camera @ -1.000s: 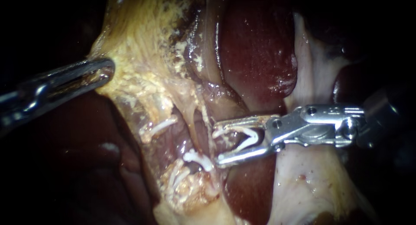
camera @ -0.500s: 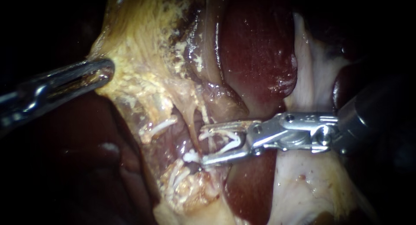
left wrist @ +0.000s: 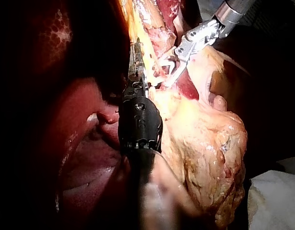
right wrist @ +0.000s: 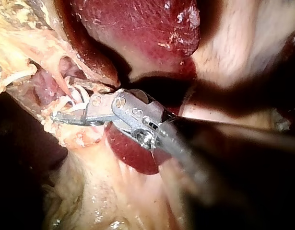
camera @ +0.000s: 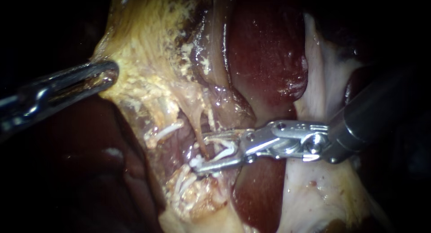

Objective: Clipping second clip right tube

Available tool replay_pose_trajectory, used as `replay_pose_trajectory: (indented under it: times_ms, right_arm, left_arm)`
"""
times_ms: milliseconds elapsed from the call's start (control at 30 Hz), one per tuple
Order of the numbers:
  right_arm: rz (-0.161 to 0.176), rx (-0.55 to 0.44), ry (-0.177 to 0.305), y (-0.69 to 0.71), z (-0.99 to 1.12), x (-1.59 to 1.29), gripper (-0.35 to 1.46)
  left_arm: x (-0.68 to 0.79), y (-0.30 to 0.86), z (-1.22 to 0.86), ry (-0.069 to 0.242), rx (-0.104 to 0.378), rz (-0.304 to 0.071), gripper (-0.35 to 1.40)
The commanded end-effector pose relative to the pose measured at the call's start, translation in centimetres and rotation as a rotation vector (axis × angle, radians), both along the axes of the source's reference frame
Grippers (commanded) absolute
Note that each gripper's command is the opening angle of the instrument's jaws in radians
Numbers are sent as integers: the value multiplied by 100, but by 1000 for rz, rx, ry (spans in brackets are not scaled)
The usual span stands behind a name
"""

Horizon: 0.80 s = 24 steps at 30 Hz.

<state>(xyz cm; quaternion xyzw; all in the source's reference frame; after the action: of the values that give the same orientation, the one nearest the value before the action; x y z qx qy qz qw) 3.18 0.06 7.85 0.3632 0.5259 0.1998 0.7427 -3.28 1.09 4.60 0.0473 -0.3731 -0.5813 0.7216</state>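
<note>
My right instrument (camera: pixel 201 153) comes in from the right. Its jaws stand apart and carry an open white clip (camera: pixel 226 148). They straddle a thin tan tube (camera: pixel 197 132) just above a white clip (camera: pixel 197 162) that sits on that tube. In the right wrist view the same jaws (right wrist: pixel 65 100) reach around the tube (right wrist: pixel 61 79). My left instrument (camera: pixel 105 73) is shut on the edge of yellowish fatty tissue (camera: pixel 143 49) and holds it stretched to the left. The left wrist view shows its jaws (left wrist: pixel 137 62) beside the right instrument (left wrist: pixel 172 67).
Dark red liver (camera: pixel 265 49) lies behind and above the right instrument's jaws, with more liver (camera: pixel 258 192) below them. Pale membrane (camera: pixel 318 192) spreads under the right shaft. Another white clip (camera: pixel 164 130) sits further left. White gauze (left wrist: pixel 277 191) lies beside the tissue.
My right instrument has advanced left with its clip, from beside the tube to around it, just above the seated clip. The left instrument has held still.
</note>
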Motion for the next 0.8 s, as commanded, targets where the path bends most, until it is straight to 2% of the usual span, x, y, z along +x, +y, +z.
replay_pose_trajectory:
  times_ms: [33, 167, 600, 667, 700, 800]
  right_arm:
    - [6, 6, 11, 0, -1, 0, 46]
    - [12, 20, 41, 2, -1, 4, 44]
    - [2, 22, 58, 0, -1, 13, 35]
    - [1, 22, 58, 0, -2, 12, 23]
    - [1, 22, 59, 0, -2, 10, 6]
    - [5, 22, 57, 2, -2, 6, -22]
  left_arm:
    - [0, 0, 0, 0, 0, 0, -35]
    - [0, 0, 0, 0, 0, 0, -35]
    - [0, 0, 0, 0, 0, 0, -35]
    - [0, 0, 0, 0, 0, 0, -35]
    - [0, 0, 0, 0, 0, 0, -35]
    - [0, 0, 0, 0, 0, 0, -35]
